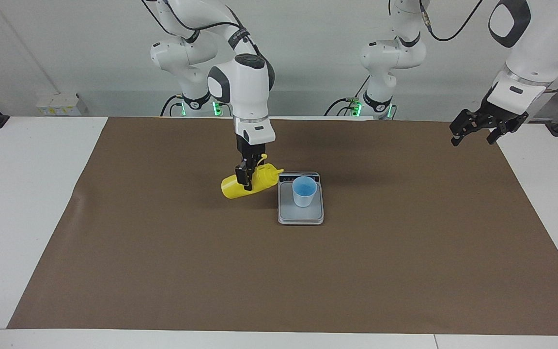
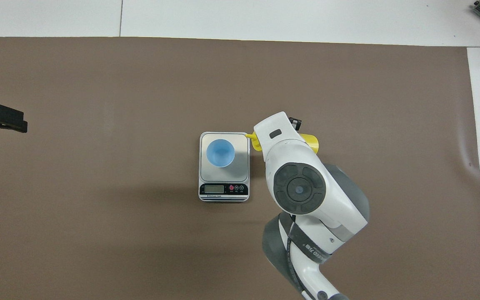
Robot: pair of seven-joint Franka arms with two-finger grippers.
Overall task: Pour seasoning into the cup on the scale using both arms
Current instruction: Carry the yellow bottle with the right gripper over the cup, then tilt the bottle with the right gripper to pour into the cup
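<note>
The yellow seasoning bottle (image 1: pixel 233 188) is tipped almost onto its side in my right gripper (image 1: pixel 247 177), which is shut on its middle. It is beside the scale toward the right arm's end, and its nozzle points at the scale's edge, short of the cup. In the overhead view only the bottle's ends (image 2: pixel 310 141) show from under the right arm. The light-blue cup (image 1: pixel 303 190) (image 2: pixel 220 152) stands upright on the grey scale (image 1: pixel 301 216) (image 2: pixel 240 171), whose display end is nearer to the robots. My left gripper (image 1: pixel 472 139) (image 2: pixel 2 118) is open and empty, raised over the mat's edge at the left arm's end.
A brown mat (image 1: pixel 279 271) covers most of the white table. Small white boxes (image 1: pixel 58 104) sit at the table's edge nearest the robots, toward the right arm's end.
</note>
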